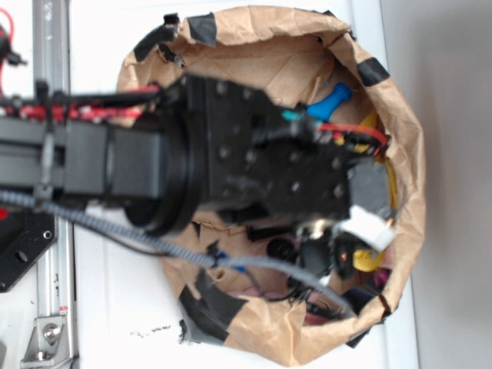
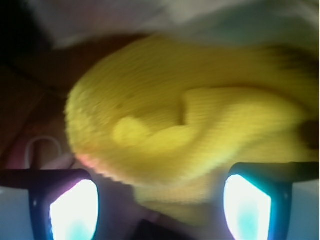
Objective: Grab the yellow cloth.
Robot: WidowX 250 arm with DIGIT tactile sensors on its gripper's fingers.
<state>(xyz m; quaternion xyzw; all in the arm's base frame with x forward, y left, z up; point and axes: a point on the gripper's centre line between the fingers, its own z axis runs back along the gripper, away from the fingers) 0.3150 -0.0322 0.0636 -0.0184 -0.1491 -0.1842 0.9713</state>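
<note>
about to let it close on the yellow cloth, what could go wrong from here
1. In the wrist view the pincer is open, its fingertips straddling only the near edge of the yellow cloth, so it may pinch a thin fold that slips out.
2. The brown paper bag is crowded with other items, such as a blue toy; one could get snagged.
3. The wrist view is blurred, so depth is hard to judge.

Wrist view blurred, fingers point(image 2: 74, 210) glaring white; exterior bright, soft-focused.
</note>
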